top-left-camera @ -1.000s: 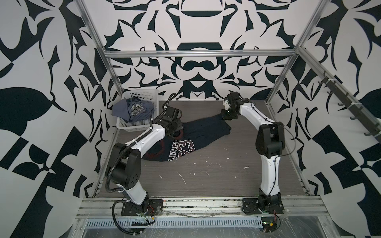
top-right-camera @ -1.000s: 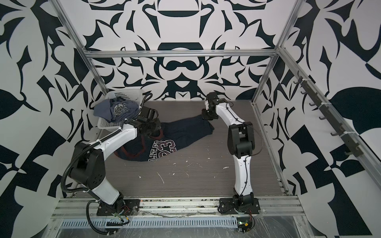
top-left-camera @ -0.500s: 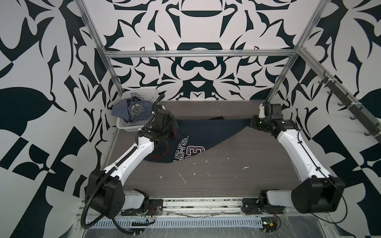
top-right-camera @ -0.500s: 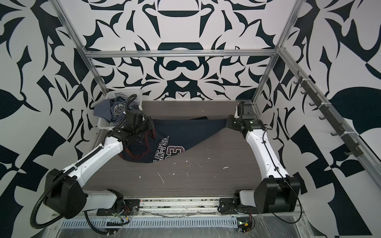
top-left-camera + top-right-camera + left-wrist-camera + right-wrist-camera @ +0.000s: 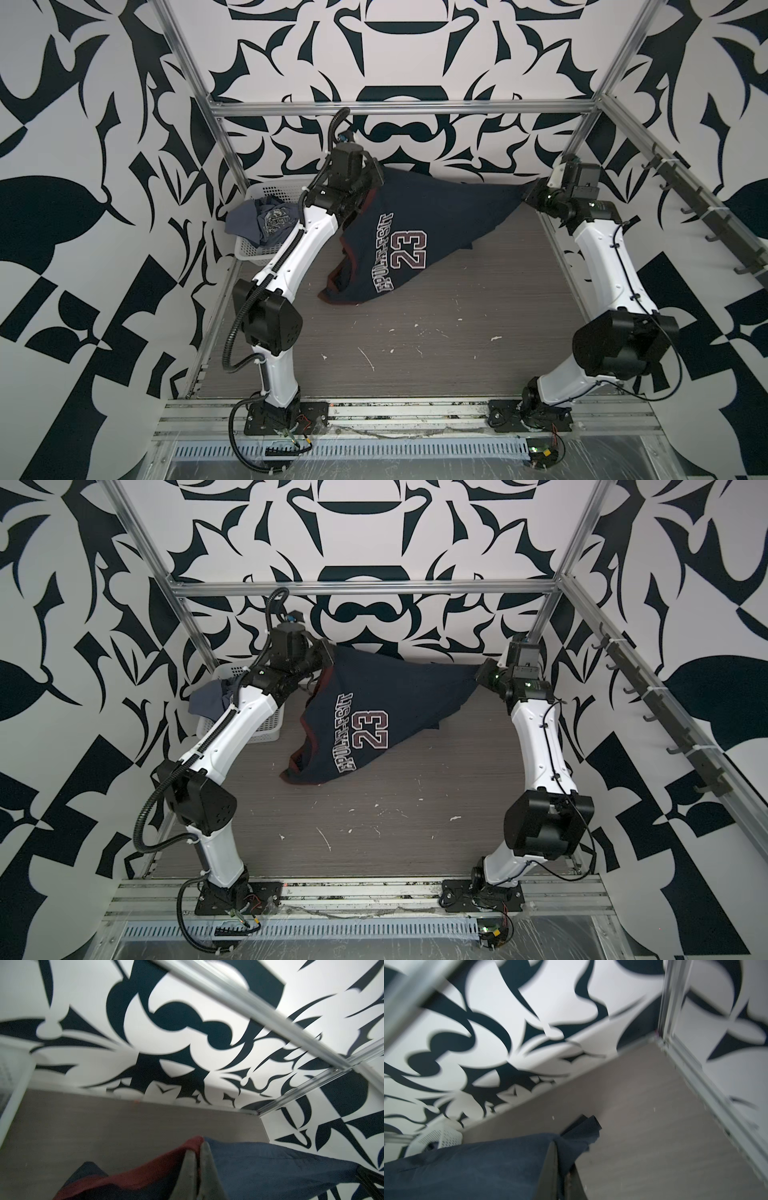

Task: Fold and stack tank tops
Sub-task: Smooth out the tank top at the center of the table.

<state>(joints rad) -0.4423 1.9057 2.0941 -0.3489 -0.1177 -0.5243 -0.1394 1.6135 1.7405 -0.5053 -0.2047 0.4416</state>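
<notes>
The navy tank top [image 5: 440, 208] carries a big "23" in maroon with a white outline, plain in both top views. Beside it runs a line of outlined capitals, turned sideways and too small to read. The grey-blue top [image 5: 249, 216] in the basket [image 5: 248, 252] shows a white graphic, with nothing legible.

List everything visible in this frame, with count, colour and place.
table: one, grey-brown, floor of the cell
basket: one, white, table's far left corner
grey-blue tank top: one, slate, crumpled in the basket
navy tank top: one, dark navy with maroon trim and "23", strung up at the back, lower end on the table
wall hooks: several, dark, along the right-hand rail
left gripper: one, shut on the navy tank top's trimmed edge
right gripper: one, shut on its opposite end
</notes>
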